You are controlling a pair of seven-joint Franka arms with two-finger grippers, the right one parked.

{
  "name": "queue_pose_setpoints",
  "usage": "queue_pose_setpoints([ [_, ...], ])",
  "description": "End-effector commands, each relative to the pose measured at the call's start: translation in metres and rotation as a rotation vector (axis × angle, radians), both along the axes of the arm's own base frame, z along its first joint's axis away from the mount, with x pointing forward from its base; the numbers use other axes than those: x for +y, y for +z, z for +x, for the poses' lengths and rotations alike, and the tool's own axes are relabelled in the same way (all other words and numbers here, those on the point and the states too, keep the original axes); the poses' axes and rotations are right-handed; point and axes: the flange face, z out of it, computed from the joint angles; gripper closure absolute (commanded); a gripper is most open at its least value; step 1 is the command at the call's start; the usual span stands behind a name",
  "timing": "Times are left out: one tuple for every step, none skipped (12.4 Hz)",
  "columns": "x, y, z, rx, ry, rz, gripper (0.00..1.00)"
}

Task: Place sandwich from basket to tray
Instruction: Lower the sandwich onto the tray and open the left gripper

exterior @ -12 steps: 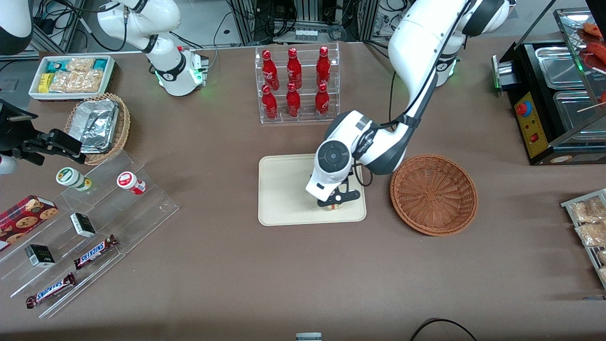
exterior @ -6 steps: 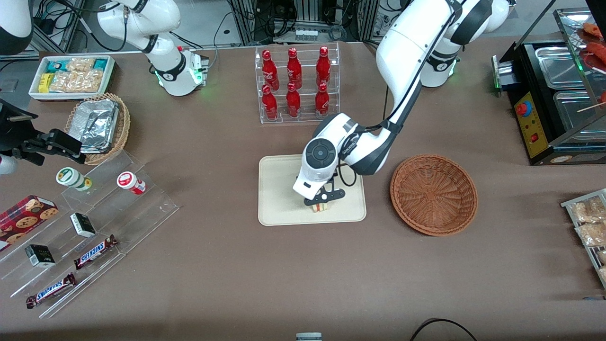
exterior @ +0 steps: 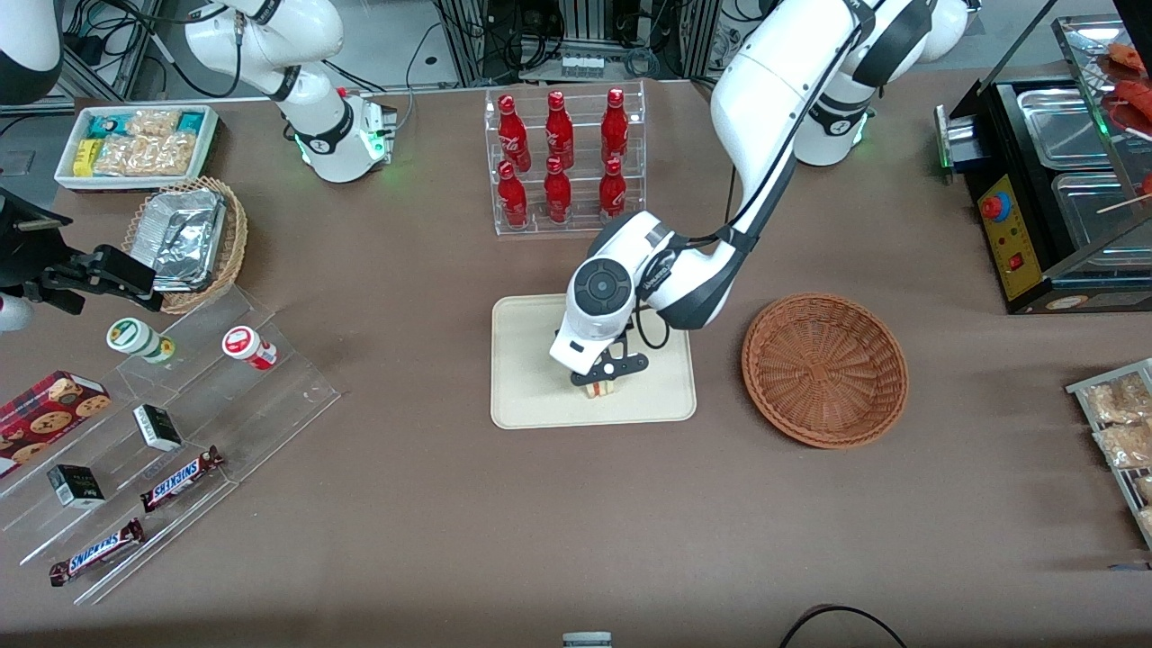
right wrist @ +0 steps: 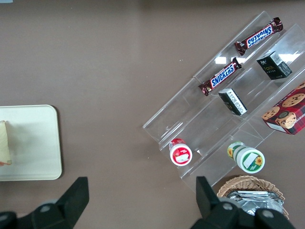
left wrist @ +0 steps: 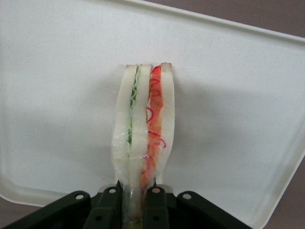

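The gripper (exterior: 601,378) clamps 1 sandwich (left wrist: 142,133) over 1 tray (exterior: 531,378), beside 1 basket (exterior: 824,369).

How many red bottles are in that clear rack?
6: three in the upper row and three in the lower row, farther from the camera than the tray, where the gripper holds the sandwich.

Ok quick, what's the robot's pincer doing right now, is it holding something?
Working arm's pincer: closed on the sandwich, over the tray. The basket sits beside the tray with nothing in it.
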Motion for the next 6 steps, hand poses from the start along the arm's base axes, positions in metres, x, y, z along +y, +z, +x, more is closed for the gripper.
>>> queue_pose_setpoints([
  [-0.005, -0.008, 0.001, 0.005, 0.025, -0.009, 0.16],
  [-0.006, -0.007, 0.001, 0.003, 0.026, -0.008, 0.00],
  [-0.005, -0.004, 0.002, 0.001, 0.028, -0.010, 0.00],
  [-0.006, 0.002, 0.003, -0.004, 0.027, -0.014, 0.00],
  [-0.005, 0.009, 0.005, -0.005, 0.036, -0.018, 0.00],
  [-0.005, 0.026, 0.007, -0.017, 0.040, -0.024, 0.00],
])
